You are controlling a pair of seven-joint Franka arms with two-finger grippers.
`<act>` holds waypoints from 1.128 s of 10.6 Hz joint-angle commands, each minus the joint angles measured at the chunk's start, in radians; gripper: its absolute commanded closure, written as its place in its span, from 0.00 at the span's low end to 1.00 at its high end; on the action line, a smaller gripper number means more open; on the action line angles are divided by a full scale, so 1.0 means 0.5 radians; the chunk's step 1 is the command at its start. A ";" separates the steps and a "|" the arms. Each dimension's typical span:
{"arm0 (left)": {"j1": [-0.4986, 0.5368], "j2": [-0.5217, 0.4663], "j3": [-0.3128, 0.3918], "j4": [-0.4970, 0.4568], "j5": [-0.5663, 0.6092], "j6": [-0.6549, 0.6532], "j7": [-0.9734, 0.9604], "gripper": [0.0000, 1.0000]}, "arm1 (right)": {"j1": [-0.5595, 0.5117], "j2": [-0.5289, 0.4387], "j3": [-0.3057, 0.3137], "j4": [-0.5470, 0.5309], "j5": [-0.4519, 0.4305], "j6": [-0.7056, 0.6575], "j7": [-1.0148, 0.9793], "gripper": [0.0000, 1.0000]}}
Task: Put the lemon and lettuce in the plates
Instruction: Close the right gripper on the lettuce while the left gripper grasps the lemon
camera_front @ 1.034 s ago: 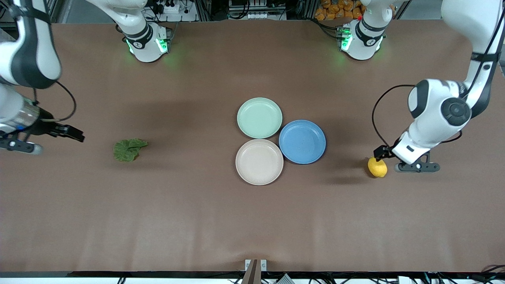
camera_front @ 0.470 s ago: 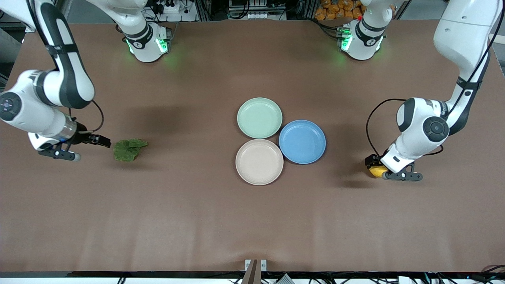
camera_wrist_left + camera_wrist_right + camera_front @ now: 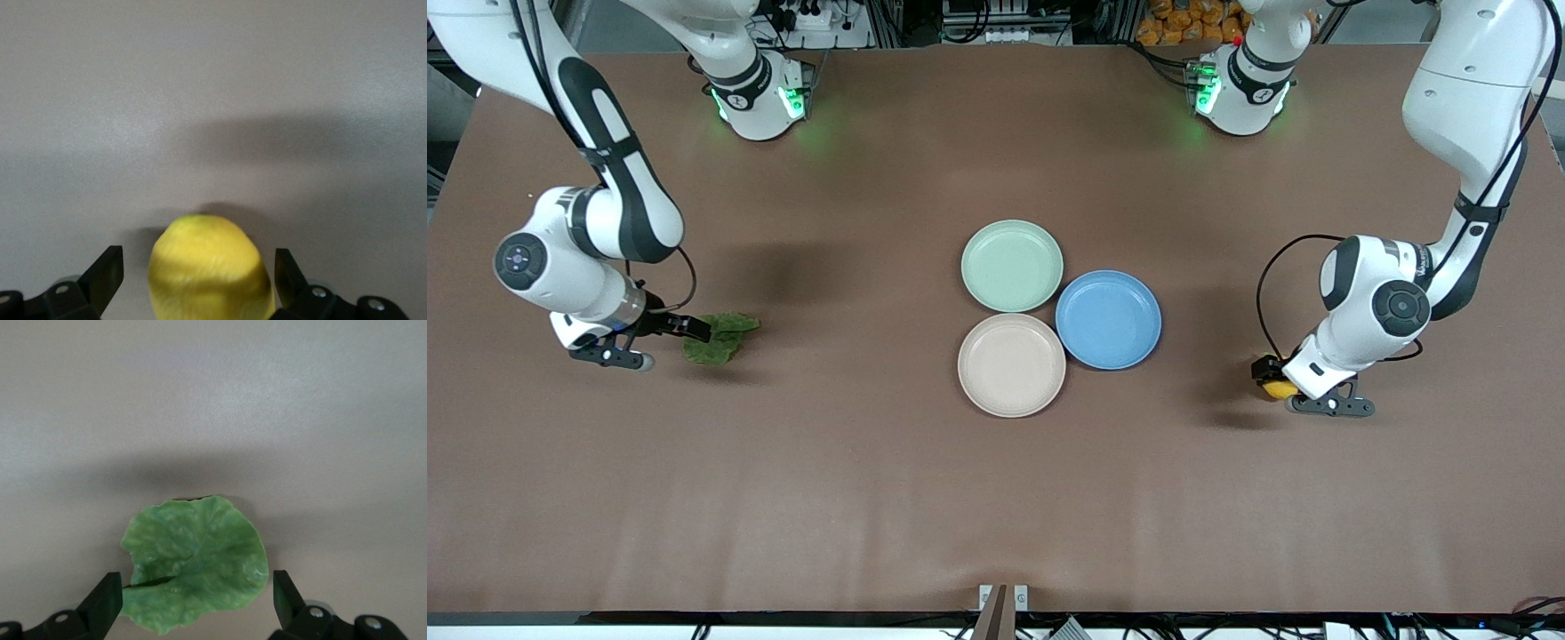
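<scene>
The lemon (image 3: 1278, 389) lies on the table toward the left arm's end, mostly hidden under my left gripper (image 3: 1268, 377). In the left wrist view the lemon (image 3: 210, 263) sits between the open fingers (image 3: 107, 275) of the left gripper (image 3: 198, 283), with gaps on both sides. The lettuce (image 3: 727, 339) lies flat toward the right arm's end. My right gripper (image 3: 694, 331) is low at its edge. In the right wrist view the lettuce (image 3: 197, 567) lies between the open fingers (image 3: 105, 599) of the right gripper (image 3: 197, 605). The mint green plate (image 3: 1012, 265) and the beige plate (image 3: 1011, 364) sit mid-table, both with nothing in them.
A blue plate (image 3: 1108, 319) touches both other plates on the side toward the left arm's end. The brown table cover (image 3: 854, 480) is bare between the plates and each gripper.
Both arms have come down and inward. The left gripper now straddles the lemon, covering most of it. The right gripper has moved from well aside of the lettuce to its edge.
</scene>
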 commanded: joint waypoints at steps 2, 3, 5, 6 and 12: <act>0.000 0.045 -0.003 0.046 0.051 0.011 0.018 0.17 | -0.008 0.126 0.020 -0.020 0.048 0.160 -0.030 0.00; 0.000 0.057 -0.003 0.043 0.051 0.011 0.012 0.17 | -0.008 0.163 0.017 -0.020 0.048 0.200 -0.027 0.00; 0.003 0.060 -0.003 0.043 0.045 0.011 -0.010 0.19 | -0.005 0.224 0.017 -0.023 0.045 0.277 -0.027 0.00; 0.000 0.073 -0.003 0.043 0.044 0.011 -0.013 0.28 | -0.002 0.249 0.017 -0.023 0.045 0.304 -0.027 0.00; -0.028 0.045 -0.025 0.049 0.029 0.008 -0.087 1.00 | -0.002 0.286 0.017 -0.035 0.045 0.357 -0.021 0.44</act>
